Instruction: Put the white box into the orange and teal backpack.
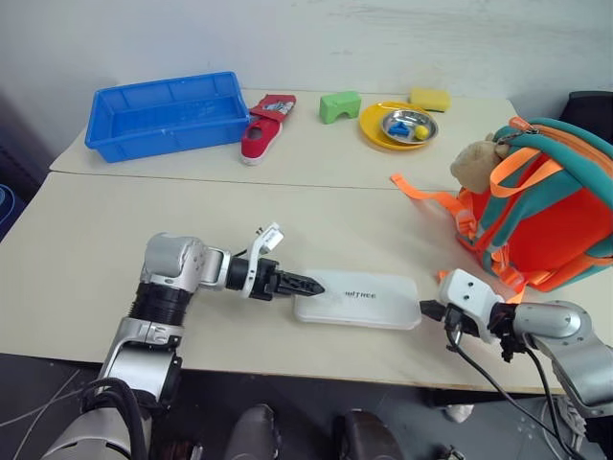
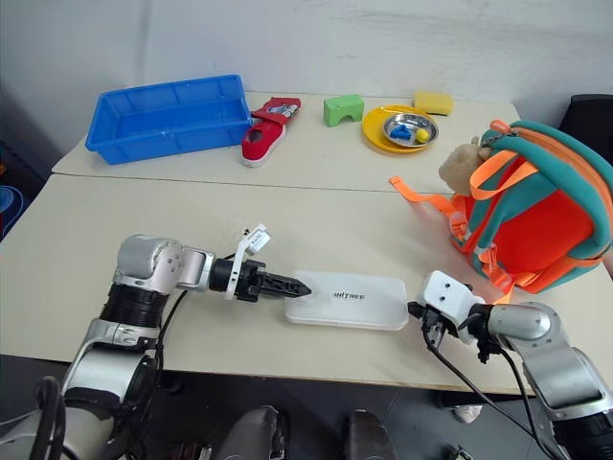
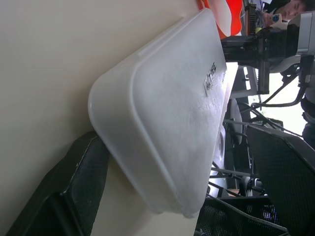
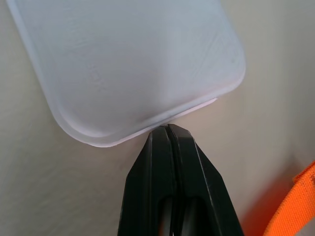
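The white box (image 1: 359,299) lies flat on the table near its front edge, grey lettering up. My left gripper (image 1: 311,284) is at the box's left end. In the left wrist view one black finger (image 3: 64,196) stands wide to the side against the table and the box's end (image 3: 162,123) fills the gap, so it is open. My right gripper (image 4: 167,130) is shut, its tips touching the box's right end (image 4: 133,64). The orange and teal backpack (image 1: 546,211) stands upright at the right, a beige plush toy (image 1: 474,161) on it.
An orange strap (image 1: 421,192) trails from the backpack across the table. On the far table are a blue tray (image 1: 168,110), a red shoe (image 1: 263,129), a green block (image 1: 340,105), a yellow plate (image 1: 375,134) with a metal bowl, and a yellow sponge (image 1: 430,98).
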Tool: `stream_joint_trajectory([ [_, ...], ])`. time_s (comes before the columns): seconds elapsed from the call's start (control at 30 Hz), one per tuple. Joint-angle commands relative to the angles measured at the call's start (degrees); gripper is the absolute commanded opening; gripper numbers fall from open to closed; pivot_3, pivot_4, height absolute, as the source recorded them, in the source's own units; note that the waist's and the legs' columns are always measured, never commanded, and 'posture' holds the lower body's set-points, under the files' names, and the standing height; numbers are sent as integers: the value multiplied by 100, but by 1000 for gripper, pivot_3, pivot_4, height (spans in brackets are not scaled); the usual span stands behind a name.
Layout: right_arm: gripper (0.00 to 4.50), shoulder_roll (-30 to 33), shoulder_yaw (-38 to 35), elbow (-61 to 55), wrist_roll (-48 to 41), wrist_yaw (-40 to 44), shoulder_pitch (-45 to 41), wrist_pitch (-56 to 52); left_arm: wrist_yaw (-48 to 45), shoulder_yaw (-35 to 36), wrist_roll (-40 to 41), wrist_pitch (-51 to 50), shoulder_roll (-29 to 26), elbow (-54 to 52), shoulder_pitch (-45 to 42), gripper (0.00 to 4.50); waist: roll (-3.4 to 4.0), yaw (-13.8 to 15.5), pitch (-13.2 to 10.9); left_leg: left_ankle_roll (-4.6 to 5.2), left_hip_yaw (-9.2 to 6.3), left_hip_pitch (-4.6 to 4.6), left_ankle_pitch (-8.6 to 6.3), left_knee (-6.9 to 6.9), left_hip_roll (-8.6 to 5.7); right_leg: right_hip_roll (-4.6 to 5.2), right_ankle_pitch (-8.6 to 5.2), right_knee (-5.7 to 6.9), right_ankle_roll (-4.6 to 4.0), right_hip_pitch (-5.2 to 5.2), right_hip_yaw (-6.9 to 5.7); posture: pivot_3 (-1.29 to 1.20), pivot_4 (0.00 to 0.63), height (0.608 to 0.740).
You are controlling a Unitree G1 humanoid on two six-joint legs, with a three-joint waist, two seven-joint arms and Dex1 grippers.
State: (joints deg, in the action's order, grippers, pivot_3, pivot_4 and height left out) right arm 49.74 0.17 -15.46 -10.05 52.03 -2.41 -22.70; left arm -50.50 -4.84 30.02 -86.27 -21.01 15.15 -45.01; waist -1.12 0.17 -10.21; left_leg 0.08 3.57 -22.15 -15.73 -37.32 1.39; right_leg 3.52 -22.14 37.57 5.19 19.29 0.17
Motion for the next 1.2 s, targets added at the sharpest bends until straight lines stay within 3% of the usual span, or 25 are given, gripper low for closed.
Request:
stream_joint_trajectory([
  [0.03,0,-145,97,-154,-30,-57,-47,-75,184,-142,106,-270,376,399,27,4484,0,-3,0,0,-1,0,0,0,0,0,0,-1,0,0,-1,0,150,740],
  [0.23,0,-259,152,-204,24,-128,-40,-112,311,43,148,-226,652,636,-197,4484,-1,-30,0,-8,0,-3,1,7,3,-4,0,-5,1,6,-1,0,150,740],
  [0.33,0,-265,136,-213,40,-146,23,-82,316,232,232,-263,651,785,-308,3879,-1,-35,-1,-10,1,-3,2,8,4,-6,0,-5,1,7,-1,0,150,740],
  [0.63,0,-375,38,-425,41,-393,241,-76,291,559,511,-428,494,838,-415,1284,-7,-37,-4,-19,1,-12,4,12,7,-8,-1,-6,1,20,-1,0,150,740],
  [0.73,0,-450,-133,-618,-4,-579,399,-224,247,653,612,-388,413,825,-411,1215,-7,-38,-5,-23,1,-13,6,17,7,-9,-1,-6,1,24,-1,0,150,740],
  [0.87,0,-966,-1121,-1528,-474,-1257,1159,-871,208,1464,966,-496,292,756,-585,1215,-6,-27,-10,-34,0,-25,10,26,13,-15,-1,-6,1,41,-2,0,150,740],
  [0.97,569,-1327,-2062,-2185,-1061,-1473,1681,-1375,223,2044,1188,-476,180,634,-689,1215,-4,-24,-12,-37,0,-47,13,20,15,-17,-1,3,1,63,-1,0,150,740],
  [1.03,1223,-1493,-2779,-2504,-1511,-1646,1803,-1743,316,2403,1281,-445,93,527,-785,1215,-4,-28,-13,-36,1,-48,14,19,12,-13,-1,5,1,62,0,0,150,740],
  [1.2,2939,-1593,-3956,-2486,-2457,-2264,1178,-2502,650,2821,1344,-294,31,222,-918,1215,-7,-47,-15,-38,2,-22,12,29,12,-14,-1,1,1,43,0,0,150,740],
])
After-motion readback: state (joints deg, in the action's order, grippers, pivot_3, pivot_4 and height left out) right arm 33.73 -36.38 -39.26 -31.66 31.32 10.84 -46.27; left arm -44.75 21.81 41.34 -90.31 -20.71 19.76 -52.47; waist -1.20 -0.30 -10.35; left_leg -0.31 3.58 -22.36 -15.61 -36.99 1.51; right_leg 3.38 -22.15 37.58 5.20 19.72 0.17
